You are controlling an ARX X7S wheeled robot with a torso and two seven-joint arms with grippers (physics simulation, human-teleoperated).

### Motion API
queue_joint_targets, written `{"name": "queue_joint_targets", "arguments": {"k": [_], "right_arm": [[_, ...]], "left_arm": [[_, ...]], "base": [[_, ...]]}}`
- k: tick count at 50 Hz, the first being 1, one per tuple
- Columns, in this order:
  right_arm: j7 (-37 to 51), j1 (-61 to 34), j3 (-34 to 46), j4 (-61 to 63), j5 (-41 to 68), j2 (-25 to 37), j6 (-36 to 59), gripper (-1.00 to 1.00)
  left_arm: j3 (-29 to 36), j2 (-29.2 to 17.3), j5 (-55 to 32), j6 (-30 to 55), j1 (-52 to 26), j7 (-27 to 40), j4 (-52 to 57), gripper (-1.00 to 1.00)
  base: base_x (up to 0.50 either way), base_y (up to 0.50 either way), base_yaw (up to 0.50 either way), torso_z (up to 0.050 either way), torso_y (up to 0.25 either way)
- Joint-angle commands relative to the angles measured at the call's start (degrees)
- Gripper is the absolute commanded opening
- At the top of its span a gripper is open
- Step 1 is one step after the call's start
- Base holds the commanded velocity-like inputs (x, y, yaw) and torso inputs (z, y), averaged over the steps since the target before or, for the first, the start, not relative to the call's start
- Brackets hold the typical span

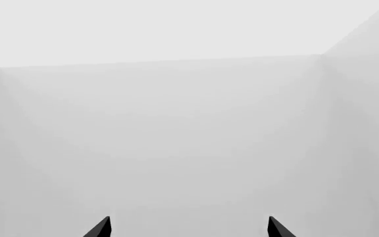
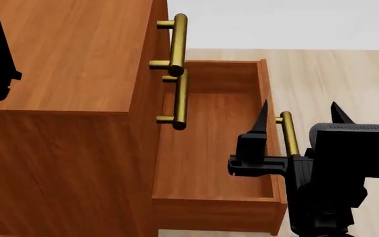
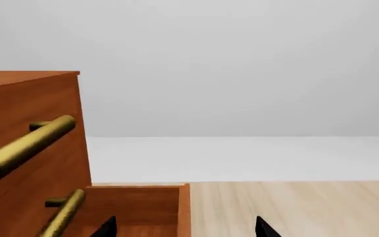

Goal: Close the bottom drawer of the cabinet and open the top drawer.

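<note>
A bare simulated room: blank white walls [image 3: 242,74], pale plank floor [image 3: 295,207], one wooden cabinet [image 2: 71,98].

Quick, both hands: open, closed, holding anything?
Left hand: open, empty.
Right hand: open, empty, above the bottom drawer's front.

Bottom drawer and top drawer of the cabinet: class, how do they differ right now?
1. The bottom drawer is pulled out, its empty inside showing; the top drawer sits shut in the cabinet.
2. The right gripper is above the bottom drawer's front; nothing touches the top drawer's handle.
Both are reddish-brown wood with brass bar handles.
</note>
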State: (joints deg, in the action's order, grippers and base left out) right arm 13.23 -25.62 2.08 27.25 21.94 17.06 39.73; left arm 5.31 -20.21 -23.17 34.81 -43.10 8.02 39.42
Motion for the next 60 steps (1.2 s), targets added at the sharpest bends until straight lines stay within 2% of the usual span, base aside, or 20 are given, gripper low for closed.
{"name": "queue_joint_targets", "arguments": {"k": [1, 28, 39, 60], "right_arm": [[0.2, 0.1, 0.0, -0.1, 0.2, 0.2, -0.3, 1.0], [0.6, 0.0, 0.6, -0.4, 0.6, 0.6, -0.6, 1.0], [1.3, -0.4, 0.7, 0.2, 0.5, 1.2, 0.0, 1.0], [8.4, 3.7, -2.9, -2.0, -6.6, 4.1, -2.6, 1.0]], "left_arm": [[0.2, -0.2, -0.2, 0.1, -0.2, 0.3, -0.1, 1.0], [0.4, -0.7, -0.4, -1.0, 0.3, 0.4, -0.6, 1.0], [0.0, -0.8, -1.0, -1.1, 0.5, 0.8, -0.2, 1.0], [1.3, -1.0, -0.9, -0.9, -0.2, 1.2, -0.4, 1.0]], "base": [[0.0, 0.0, 0.0, 0.0, -0.137], [0.0, 0.0, 0.0, 0.0, -0.135], [0.0, 0.0, 0.0, 0.0, -0.005], [0.0, 0.0, 0.0, 0.0, 0.0]]}}
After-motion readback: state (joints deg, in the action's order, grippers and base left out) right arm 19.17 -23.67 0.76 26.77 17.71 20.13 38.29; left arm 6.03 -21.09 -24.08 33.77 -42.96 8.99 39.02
